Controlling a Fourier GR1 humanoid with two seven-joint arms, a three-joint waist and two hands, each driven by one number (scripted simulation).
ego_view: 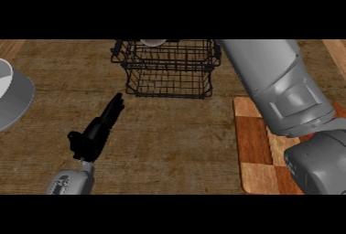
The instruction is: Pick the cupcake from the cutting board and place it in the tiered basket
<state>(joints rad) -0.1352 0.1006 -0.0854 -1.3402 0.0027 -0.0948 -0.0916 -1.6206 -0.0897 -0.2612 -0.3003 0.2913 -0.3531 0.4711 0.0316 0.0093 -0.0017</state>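
Black wire tiered basket (169, 68) on woodgrain counter (169, 132); checkered cutting board (256, 155) right; left hand (94, 132) fingers straight, together.

Matte black left hand (94, 132) with slim, segmented fingers and a stubby thumb at the side, all one dark tone. Joined by a narrow wrist to a short, rounded grey left forearm (71, 183), with a dark slotted marking on its casing. Much larger in view, a smooth pale grey right arm (280, 84): a broad tapered shell with flat, faceted panels and a recessed angular inset near its lower end. Below that, a darker grey rounded housing (317, 162), with a thin reddish-orange seam showing between the two shells.
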